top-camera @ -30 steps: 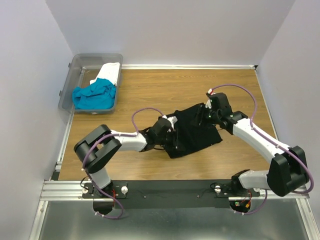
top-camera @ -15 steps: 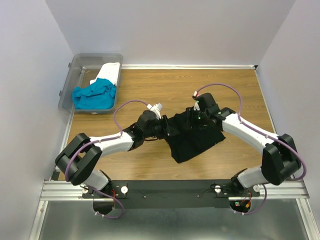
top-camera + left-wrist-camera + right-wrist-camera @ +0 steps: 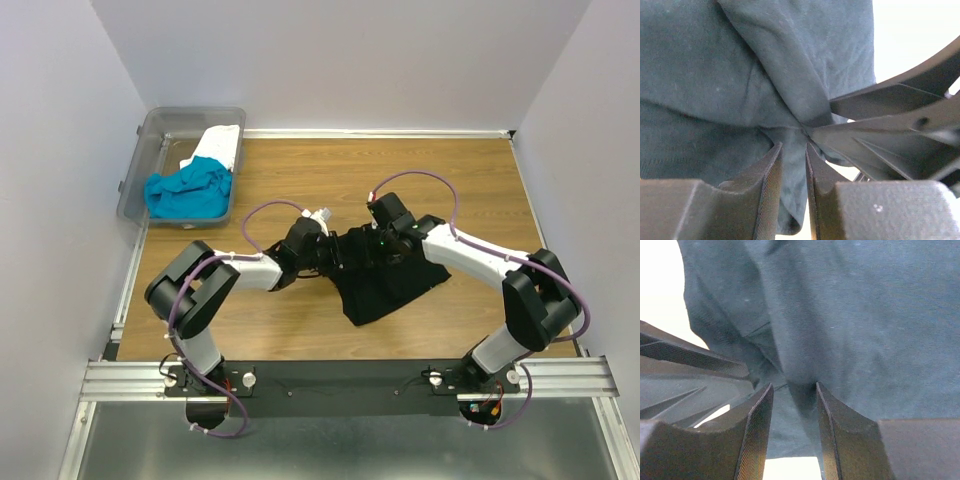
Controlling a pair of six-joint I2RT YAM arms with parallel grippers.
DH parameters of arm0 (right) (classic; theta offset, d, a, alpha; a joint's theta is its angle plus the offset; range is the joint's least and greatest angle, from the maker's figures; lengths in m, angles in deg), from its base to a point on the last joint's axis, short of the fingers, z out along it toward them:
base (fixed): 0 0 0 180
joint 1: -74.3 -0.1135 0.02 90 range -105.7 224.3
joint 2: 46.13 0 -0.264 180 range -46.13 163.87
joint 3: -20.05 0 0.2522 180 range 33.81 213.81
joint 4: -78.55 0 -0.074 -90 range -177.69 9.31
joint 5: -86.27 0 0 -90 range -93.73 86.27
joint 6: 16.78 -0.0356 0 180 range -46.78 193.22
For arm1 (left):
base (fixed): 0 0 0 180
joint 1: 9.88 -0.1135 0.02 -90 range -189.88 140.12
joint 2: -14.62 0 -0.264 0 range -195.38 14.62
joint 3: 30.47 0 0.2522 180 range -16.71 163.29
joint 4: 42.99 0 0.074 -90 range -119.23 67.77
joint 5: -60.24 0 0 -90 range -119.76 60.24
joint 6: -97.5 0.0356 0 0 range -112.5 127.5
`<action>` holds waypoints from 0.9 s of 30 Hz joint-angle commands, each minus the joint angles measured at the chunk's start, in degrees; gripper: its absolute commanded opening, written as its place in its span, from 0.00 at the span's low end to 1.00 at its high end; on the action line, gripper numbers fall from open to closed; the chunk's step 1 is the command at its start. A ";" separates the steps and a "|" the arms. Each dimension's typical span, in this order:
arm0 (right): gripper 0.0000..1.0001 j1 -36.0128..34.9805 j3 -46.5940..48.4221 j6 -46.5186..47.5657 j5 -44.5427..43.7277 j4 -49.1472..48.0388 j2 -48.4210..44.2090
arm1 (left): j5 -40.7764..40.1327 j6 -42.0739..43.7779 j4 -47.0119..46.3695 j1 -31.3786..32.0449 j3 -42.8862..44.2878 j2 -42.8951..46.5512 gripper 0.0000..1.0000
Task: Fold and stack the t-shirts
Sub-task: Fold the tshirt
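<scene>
Once the left gripper [image 3: 793, 152] and right gripper [image 3: 794, 392] each pinch a fold of the black shirt [image 3: 388, 287] at mid-frame, lift both evenly so neither fold slips.

We count three t-shirts: one black t-shirt [image 3: 385, 290], one turquoise-blue t-shirt [image 3: 188, 192] and one white t-shirt [image 3: 222, 145]. We count one clear plastic bin [image 3: 135, 180], which holds two of the three shirts. We count one wooden table [image 3: 330, 180]. We count two arms, one left arm [image 3: 250, 272] and one right arm [image 3: 480, 262], and two grippers, one left gripper [image 3: 794, 150] and one right gripper [image 3: 792, 390].
</scene>
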 commanded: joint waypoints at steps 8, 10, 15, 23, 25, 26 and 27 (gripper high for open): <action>0.50 -1.17 1.97 0.79 -6.41 2.47 1.43 | 4.24 0.21 -7.12 -0.26 1.22 -5.44 0.28; 0.50 -1.52 2.58 1.05 -6.32 2.47 2.13 | 4.15 0.21 -8.44 -0.34 1.39 -6.67 0.28; 0.50 -2.75 3.99 1.14 -7.02 2.47 4.77 | 3.97 -0.40 -10.20 -0.52 0.87 -10.01 0.27; 0.50 -4.60 6.10 -0.70 -13.16 2.99 7.76 | 5.90 -3.30 -17.49 -1.92 -3.52 -13.88 0.22; 0.50 -5.30 6.71 -1.75 -16.06 3.52 8.11 | 6.52 -3.66 -18.81 -2.01 -3.96 -15.02 0.21; 0.50 -5.57 6.89 -2.02 -16.77 3.69 8.20 | 6.70 -3.74 -19.16 -2.01 -4.05 -15.20 0.21; 0.50 -5.66 7.15 -2.11 -17.48 4.04 8.46 | 6.78 -3.83 -19.52 -2.10 -4.14 -15.72 0.21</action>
